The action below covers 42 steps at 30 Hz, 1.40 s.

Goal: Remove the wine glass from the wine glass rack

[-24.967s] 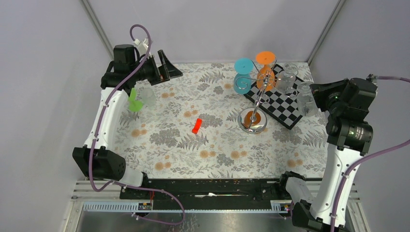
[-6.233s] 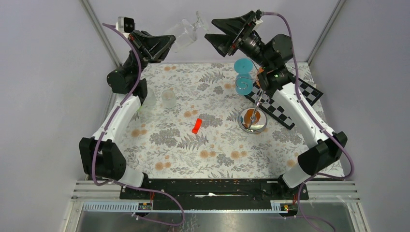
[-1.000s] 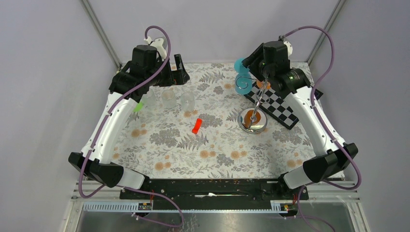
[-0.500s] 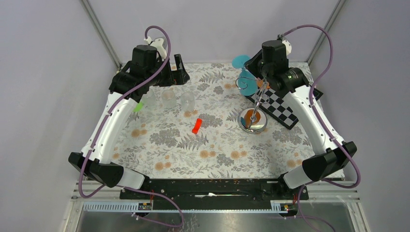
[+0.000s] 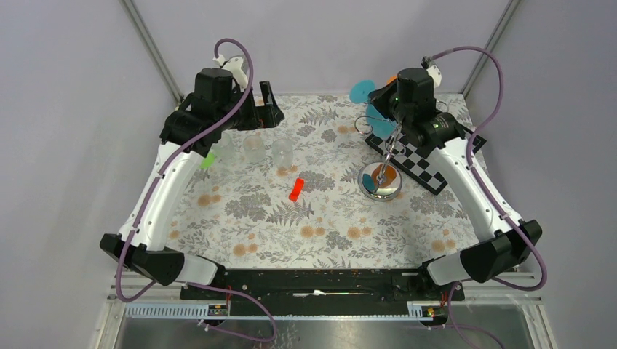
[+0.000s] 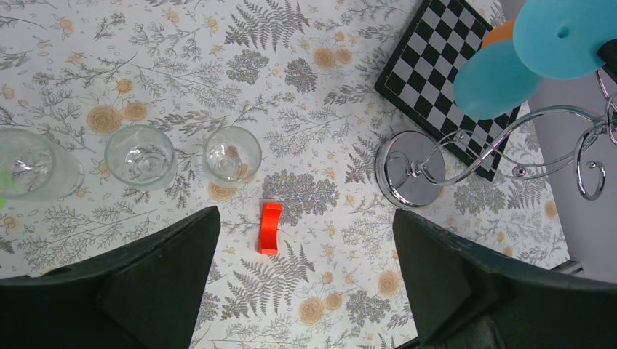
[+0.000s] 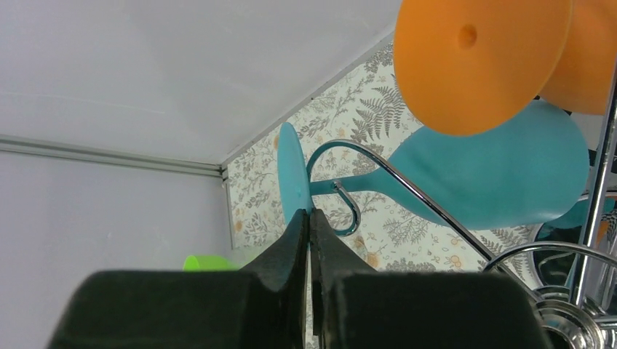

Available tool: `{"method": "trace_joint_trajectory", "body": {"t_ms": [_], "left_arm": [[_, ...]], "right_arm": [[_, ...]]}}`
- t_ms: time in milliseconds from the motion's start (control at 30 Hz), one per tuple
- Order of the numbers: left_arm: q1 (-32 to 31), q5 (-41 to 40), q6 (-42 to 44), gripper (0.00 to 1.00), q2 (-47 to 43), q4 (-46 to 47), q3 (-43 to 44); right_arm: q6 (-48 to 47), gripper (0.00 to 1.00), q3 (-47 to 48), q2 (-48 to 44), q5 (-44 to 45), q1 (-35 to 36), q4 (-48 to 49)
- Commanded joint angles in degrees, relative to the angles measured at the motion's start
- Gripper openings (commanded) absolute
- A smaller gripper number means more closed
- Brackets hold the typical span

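The silver wine glass rack (image 5: 381, 182) stands at the back right on its shiny disc base, also in the left wrist view (image 6: 409, 169). A teal wine glass (image 5: 378, 118) hangs tilted from a wire arm (image 7: 349, 156), its stem still inside the loop near the hooked end. My right gripper (image 7: 309, 212) is shut on the edge of the teal glass's foot disc (image 7: 294, 174), at the rack's top (image 5: 378, 93). An orange wine glass (image 7: 480, 58) hangs beside it. My left gripper (image 6: 305, 218) is open and empty, high over the mat at the back left (image 5: 265, 102).
Three clear glasses (image 5: 224, 147) (image 5: 254, 147) (image 5: 282, 153) stand in a row at the back left, with a green piece (image 5: 207, 160) beside them. A red piece (image 5: 295, 189) lies mid-mat. The chequered board (image 5: 418, 163) lies behind the rack. Walls close in the back.
My right gripper has moved far to the left and now has the teal glass's foot in it; the teal bowl has swung toward the rack pole. The left arm has barely moved.
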Motion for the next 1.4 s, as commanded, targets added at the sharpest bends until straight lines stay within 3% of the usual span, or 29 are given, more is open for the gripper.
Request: {"method": "trace_joint_trajectory", "body": {"t_ms": [0, 767, 1367], "left_arm": [[0.18, -0.37, 0.84, 0.99, -2.18, 3.28, -0.52], [0.27, -0.29, 1.28, 0.99, -2.23, 3.29, -0.32], [0.34, -0.07, 1.02, 0.99, -2.2, 3.27, -0.27]], "right_arm": [[1.65, 0.0, -1.49, -3.64, 3.03, 0.41, 6.4], [11.34, 0.0, -3.71, -6.73, -0.41, -3.9, 8.68], [17.2, 0.0, -5.41, -11.59, -5.72, -4.81, 4.88]]}}
